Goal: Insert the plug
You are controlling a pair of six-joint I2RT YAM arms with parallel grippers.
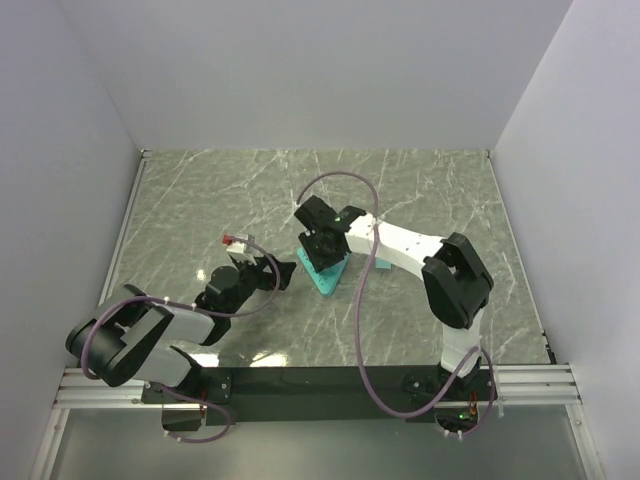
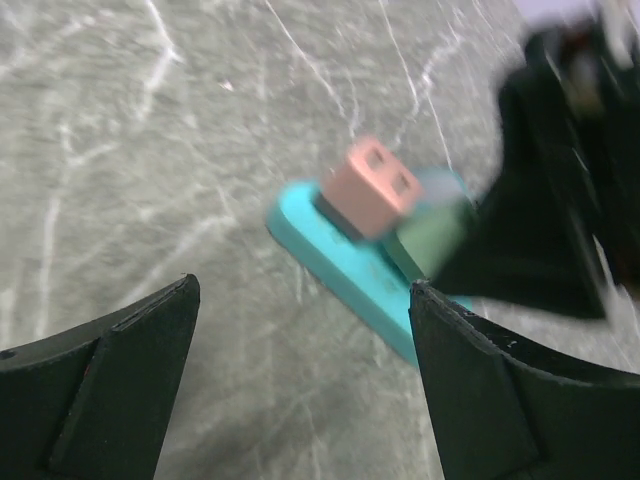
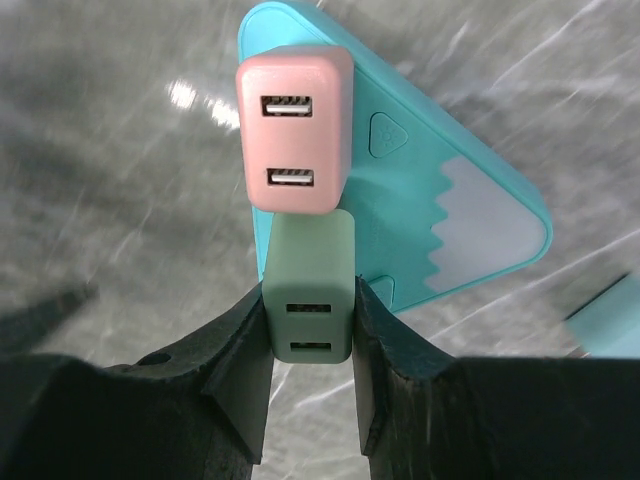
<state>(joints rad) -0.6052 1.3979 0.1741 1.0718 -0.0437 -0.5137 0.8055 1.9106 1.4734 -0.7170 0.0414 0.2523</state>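
Note:
A teal triangular socket base [image 1: 328,280] lies mid-table. A pink plug [image 3: 293,130] stands plugged into it. My right gripper [image 3: 310,310] is shut on a green plug [image 3: 308,290], held right next to the pink one over the base [image 3: 470,200]. In the top view the right gripper [image 1: 322,242] is directly above the base. My left gripper [image 1: 277,272] is open and empty just left of the base. Its wrist view shows the pink plug [image 2: 375,187], the green plug [image 2: 430,235] and the base [image 2: 340,262] ahead of its jaws [image 2: 305,380].
A small red and white object [image 1: 232,241] sits beside the left wrist. A purple cable [image 1: 360,300] loops from the right arm over the table. Grey walls close in the marble table [image 1: 200,200] on three sides.

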